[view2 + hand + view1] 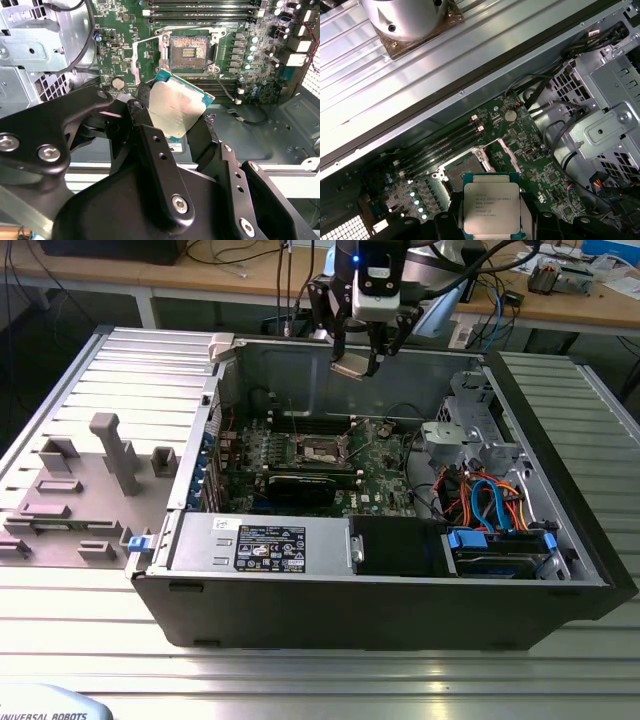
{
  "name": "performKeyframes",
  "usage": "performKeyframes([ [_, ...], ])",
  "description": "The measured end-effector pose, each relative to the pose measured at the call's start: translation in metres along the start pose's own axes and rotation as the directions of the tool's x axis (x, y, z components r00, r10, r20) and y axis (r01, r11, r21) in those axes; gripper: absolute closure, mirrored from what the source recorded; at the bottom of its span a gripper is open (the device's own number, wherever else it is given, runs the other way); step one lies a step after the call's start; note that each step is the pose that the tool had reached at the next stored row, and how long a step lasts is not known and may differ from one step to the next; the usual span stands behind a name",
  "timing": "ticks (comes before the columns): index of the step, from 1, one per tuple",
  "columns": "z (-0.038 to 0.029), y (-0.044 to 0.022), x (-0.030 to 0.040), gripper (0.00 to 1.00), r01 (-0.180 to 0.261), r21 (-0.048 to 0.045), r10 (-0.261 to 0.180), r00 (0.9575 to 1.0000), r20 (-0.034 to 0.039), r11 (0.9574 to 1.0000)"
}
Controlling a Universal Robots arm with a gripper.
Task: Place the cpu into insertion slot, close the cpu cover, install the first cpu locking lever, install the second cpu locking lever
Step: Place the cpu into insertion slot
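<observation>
- Black fingers [150,140] of the gripper [175,119] are drawn in to chip width, pinching the cpu [176,102] by two opposite edges.
- It hangs high over the open computer case [400,615], well apart from the bare insertion slot [189,51] below.
- Likely light, rigid and delicate underneath, so the edges are the safest hold.
</observation>
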State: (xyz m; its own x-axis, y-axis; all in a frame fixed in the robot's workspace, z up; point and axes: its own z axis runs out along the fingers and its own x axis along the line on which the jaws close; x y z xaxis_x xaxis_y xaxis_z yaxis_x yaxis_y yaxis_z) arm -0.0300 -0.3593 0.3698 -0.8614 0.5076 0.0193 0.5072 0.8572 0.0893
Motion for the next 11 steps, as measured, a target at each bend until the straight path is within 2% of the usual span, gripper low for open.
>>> performKeyframes([
  [5,0.0001,0.0000,0.0000,0.46,-0.033,-0.0007,0.033,0.9995,0.0029,0.9995],
  [9,0.0003,-0.0023,0.0039,0.46,-0.044,-0.0010,0.044,0.9990,0.0039,0.9990],
  [11,0.0004,-0.0024,0.0039,0.46,-0.080,-0.0017,0.080,0.9967,0.0072,0.9968],
])
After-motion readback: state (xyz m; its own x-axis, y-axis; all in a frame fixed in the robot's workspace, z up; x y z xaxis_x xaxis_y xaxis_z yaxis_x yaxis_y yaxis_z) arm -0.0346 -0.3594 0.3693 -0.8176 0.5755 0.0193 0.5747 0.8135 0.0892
